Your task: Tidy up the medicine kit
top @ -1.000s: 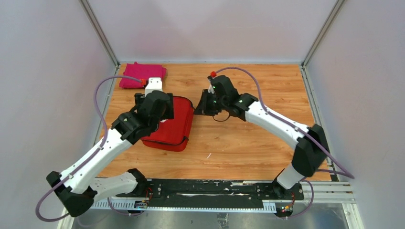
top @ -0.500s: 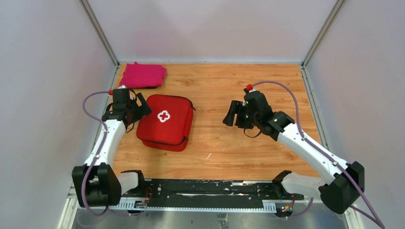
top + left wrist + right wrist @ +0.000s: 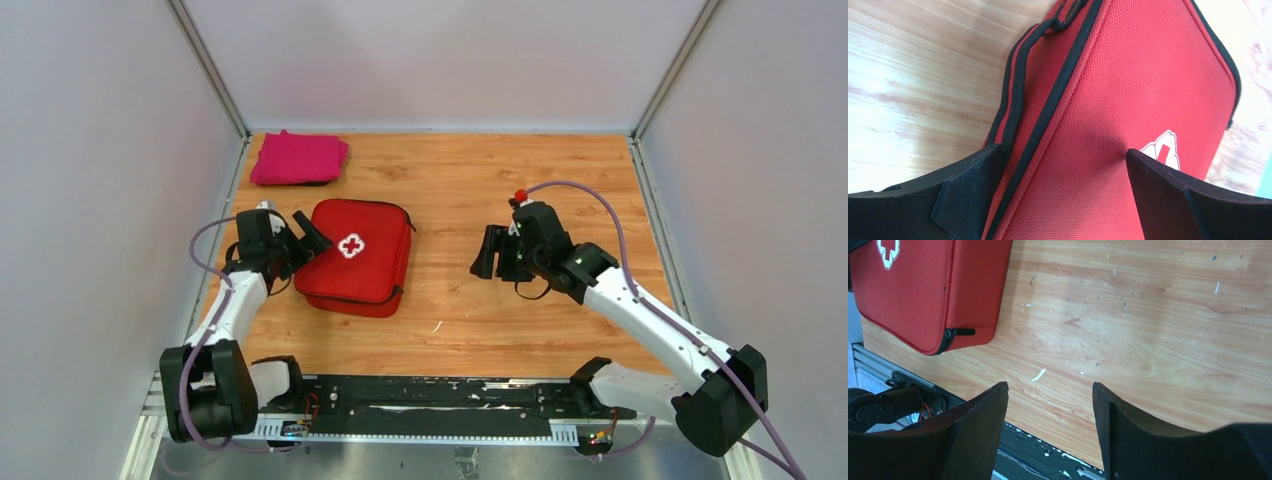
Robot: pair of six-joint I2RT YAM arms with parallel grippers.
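Note:
The medicine kit lies closed on the wooden table, a red zippered case with a white cross on its lid. My left gripper is open at the kit's left edge. In the left wrist view the red kit fills the frame, and the left gripper straddles its black-piped edge with wide jaws that do not close on it. My right gripper is open over bare wood well to the right of the kit. In the right wrist view nothing is between the jaws of the right gripper, and the kit lies at the upper left.
A folded pink cloth lies in the far left corner of the table. White walls and metal posts close in three sides. The black base rail runs along the near edge, close below the right gripper's view.
The left arm drew back off the kit, uncovering the lid, and now has open jaws at its left edge. The right arm pulled away rightwards and its jaws opened. The kit shifted slightly right.

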